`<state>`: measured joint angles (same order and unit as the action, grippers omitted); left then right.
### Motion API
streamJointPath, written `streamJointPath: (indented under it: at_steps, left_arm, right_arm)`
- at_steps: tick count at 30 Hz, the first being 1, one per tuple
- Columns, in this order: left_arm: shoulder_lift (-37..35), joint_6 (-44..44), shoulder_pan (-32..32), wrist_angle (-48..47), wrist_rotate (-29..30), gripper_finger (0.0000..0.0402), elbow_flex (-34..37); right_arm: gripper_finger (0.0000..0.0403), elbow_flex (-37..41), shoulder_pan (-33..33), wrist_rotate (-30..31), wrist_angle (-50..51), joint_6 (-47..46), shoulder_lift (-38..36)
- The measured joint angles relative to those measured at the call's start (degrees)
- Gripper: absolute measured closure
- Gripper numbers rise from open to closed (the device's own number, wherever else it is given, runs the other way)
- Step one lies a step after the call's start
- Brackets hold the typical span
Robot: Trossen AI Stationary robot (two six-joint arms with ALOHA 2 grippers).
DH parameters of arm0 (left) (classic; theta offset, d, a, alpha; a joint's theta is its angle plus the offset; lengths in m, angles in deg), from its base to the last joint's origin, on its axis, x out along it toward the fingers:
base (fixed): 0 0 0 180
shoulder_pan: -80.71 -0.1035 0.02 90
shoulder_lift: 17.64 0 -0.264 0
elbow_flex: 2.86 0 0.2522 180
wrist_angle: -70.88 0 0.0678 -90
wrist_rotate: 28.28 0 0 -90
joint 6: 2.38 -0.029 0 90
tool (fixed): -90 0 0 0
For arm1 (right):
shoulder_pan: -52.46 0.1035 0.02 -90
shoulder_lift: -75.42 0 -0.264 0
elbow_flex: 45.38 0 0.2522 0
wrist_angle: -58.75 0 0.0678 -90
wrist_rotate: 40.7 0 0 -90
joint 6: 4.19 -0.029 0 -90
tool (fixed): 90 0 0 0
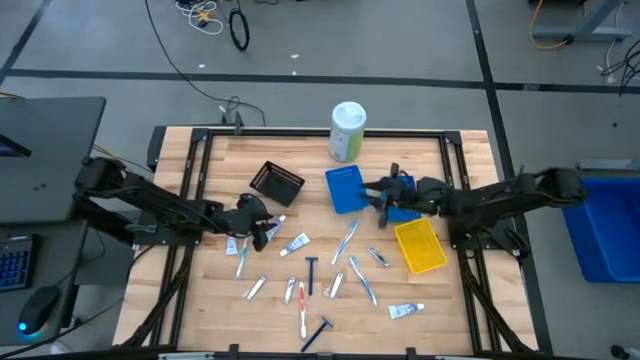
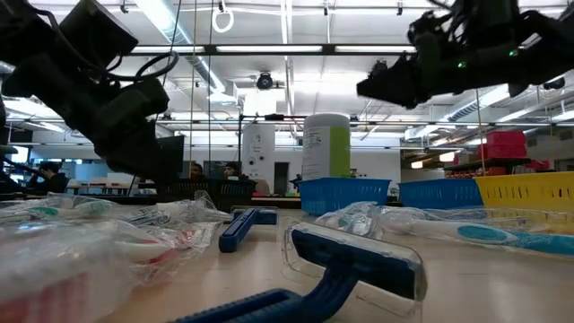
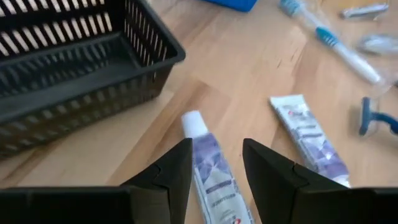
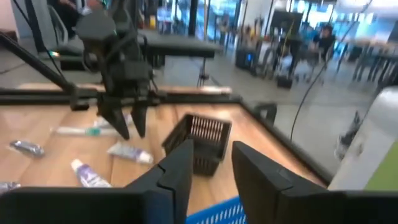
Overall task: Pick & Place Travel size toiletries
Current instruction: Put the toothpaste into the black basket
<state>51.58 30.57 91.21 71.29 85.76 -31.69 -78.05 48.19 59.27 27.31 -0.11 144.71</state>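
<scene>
Early going here, by the look of it: the toiletries point(image 1: 305, 285) lie scattered across the lower middle of the high view, tubes, toothbrushes and razors all loose on the desk point(image 1: 190, 305). The black bin point(image 1: 276, 183), blue bin point(image 1: 345, 188) and yellow bin point(image 1: 420, 246) show nothing inside that I can make out, so nearly everything looks left to do.

Left pincer point(image 1: 262, 228) is low at centre-left of the high view, jaws apart, and the wrist view shows a white tube point(image 3: 210, 167) lying between its fingers point(image 3: 174, 171), not yet squeezed. A second tube point(image 3: 309, 138) lies just beside it, a toothbrush point(image 3: 339, 46) off toward the upper right of that frame. I'd call this the start of a first grasp.

Right pincer point(image 1: 378, 192) hangs over the blue bin, right of centre, fingers spread and holding nothing.

The desk is pale wood planks in a black frame, with a white-and-green canister point(image 1: 347, 131) at its top edge. Beyond it, grey floor with cables in the high view; the low view shows a bright workshop with strip lights, shelving, and people point(image 2: 195, 170) far back.
</scene>
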Motion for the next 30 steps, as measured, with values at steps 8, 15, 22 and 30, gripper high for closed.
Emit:
streamJointPath:
  at_steps: [8, 15, 22, 30]
  left_arm:
    - [5.27, 0.08, 0.0, 3.35, -0.19, 0.0203, 0.0]
    - [9.0, 0.09, 0.02, 3.89, -0.97, 0.0168, -0.15]
    - [12.26, -0.39, 0.04, 4.53, -0.97, 0.0174, -0.31]
    - [12.32, -0.62, 0.0, 4.22, -0.98, 0.0227, -0.28]
  right_arm:
    - [0.0204, -3.53, -1.18, -0.1, 0.01, -4.32, 8.5]
    - [0.0152, -4.25, -1.18, -0.11, -0.03, -5.33, 9.45]
    - [0.0119, -4.25, -1.18, -0.11, -0.03, -5.2, 9.45]
    - [0.011, -4.25, -1.18, -0.09, -0.04, -5.16, 9.45]
